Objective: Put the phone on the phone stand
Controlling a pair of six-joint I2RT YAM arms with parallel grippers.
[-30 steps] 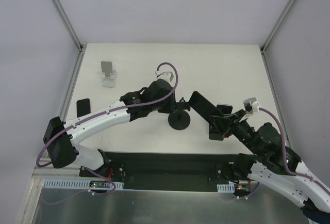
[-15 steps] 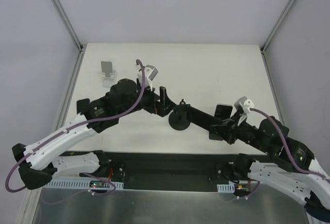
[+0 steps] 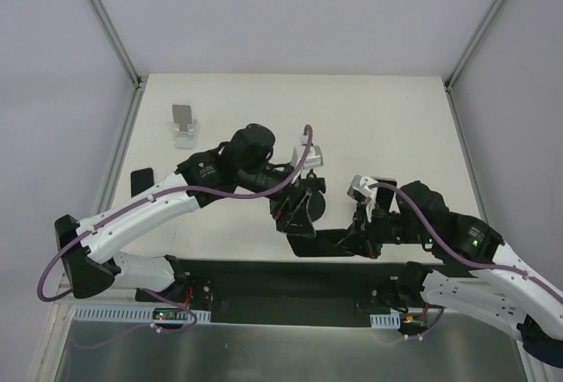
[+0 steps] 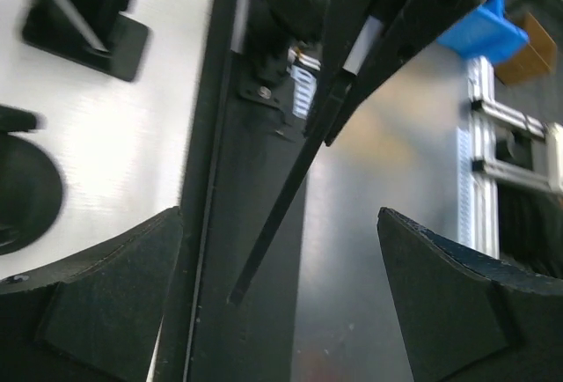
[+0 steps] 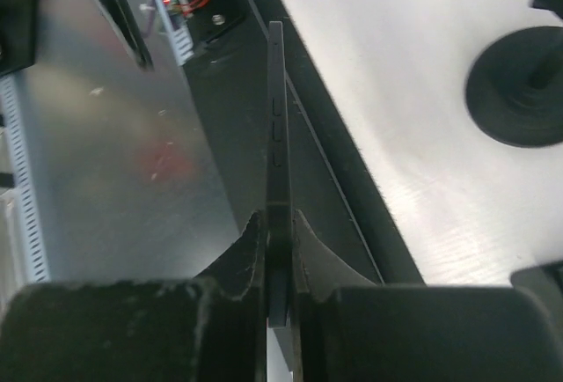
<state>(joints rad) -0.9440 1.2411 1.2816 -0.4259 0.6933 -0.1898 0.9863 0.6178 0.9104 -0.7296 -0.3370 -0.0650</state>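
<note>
The phone [image 5: 276,135] is a thin black slab, seen edge-on in the right wrist view. My right gripper [image 5: 280,241] is shut on its lower end and holds it over the table's near edge [image 3: 321,241]. The phone stand's round black base [image 5: 519,91] lies to the right of the phone, and its holder is partly in view. From above, my left gripper [image 3: 295,215] hangs over that base [image 3: 315,208] and partly covers it. In the left wrist view the left gripper [image 4: 281,312] stands wide open, with the phone's edge [image 4: 299,162] beyond the fingers and untouched.
A small silver-white stand [image 3: 185,127] sits at the back left. A flat black slab lies by the left edge. The black mounting plate [image 3: 264,281] runs along the near edge between the arm bases. Another small black object [image 4: 84,21] lies to the right of the disc.
My left gripper has opened and swung from the stand's far side to over its near side. My right gripper has pulled the phone back toward the near edge.
</note>
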